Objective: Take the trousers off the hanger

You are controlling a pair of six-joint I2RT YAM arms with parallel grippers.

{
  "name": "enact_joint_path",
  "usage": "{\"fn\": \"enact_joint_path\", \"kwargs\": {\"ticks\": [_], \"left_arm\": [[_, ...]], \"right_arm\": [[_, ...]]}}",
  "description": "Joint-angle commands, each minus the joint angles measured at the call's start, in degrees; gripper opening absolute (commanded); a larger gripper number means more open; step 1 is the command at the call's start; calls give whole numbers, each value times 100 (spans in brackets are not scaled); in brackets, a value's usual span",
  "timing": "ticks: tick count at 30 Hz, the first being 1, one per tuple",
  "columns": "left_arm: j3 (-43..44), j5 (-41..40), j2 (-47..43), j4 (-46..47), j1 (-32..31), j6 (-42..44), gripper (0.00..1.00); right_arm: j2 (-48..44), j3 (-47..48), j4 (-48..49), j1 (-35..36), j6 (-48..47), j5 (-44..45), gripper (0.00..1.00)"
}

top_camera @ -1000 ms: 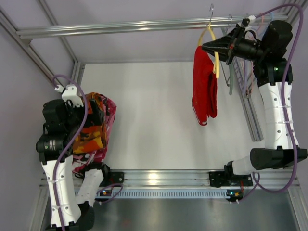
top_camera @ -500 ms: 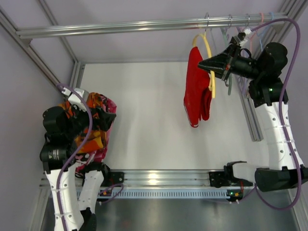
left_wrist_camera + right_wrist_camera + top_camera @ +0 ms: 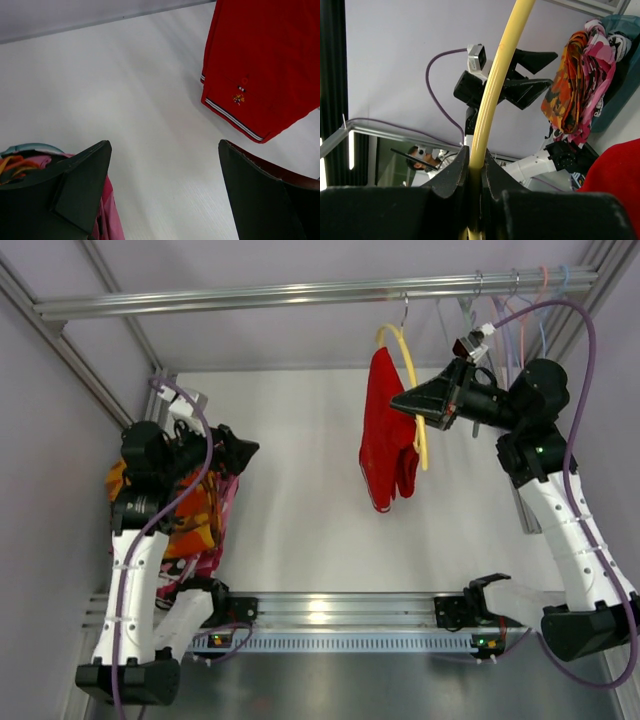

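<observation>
**A:** What is on the left?

**B:** The left hand [image 3: 240, 452] hangs above the white tabletop [image 3: 300, 510]. Its fingers are spread wide and grasp nothing. An orange-patterned cloth [image 3: 190, 520] and a pink cloth [image 3: 226, 502] lie heaped under that arm.

**A:** And the trousers?

**B:** The red trousers [image 3: 385, 445] are draped over the yellow hanger [image 3: 412, 380]. They hang in the air, well to the right of the left hand. The hanger's hook sits by the metal rail [image 3: 250, 297], but I cannot tell whether it rests on it.

**A:** The right hand?

**B:** The right hand [image 3: 398, 403] is clenched on the hanger's yellow arm, right at the trousers' upper part.
</observation>
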Motion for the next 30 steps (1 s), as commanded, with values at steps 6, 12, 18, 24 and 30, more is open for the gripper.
{"fn": "enact_joint_path", "kwargs": {"ticks": [6, 12, 18, 24, 30], "left_arm": [[49, -2493, 614, 1649, -2774, 1428, 94], [-215, -3938, 1123, 2405, -4454, 1393, 98], [-567, -4615, 1511, 3424, -5807, 1578, 98], [-611, -5178, 2249, 4162, -6397, 1175, 98], [-392, -5600, 3048, 4471, -6652, 428, 98]], "right_arm": [[-459, -82, 1568, 540, -738, 650, 0], [-556, -64, 1445, 786, -976, 1143, 0], [-679, -134, 1418, 962, -1029, 1731, 0], [-741, -143, 1366, 1041, -976, 2214, 0], [-749, -161, 1462, 1111, -800, 2329, 0]]}}
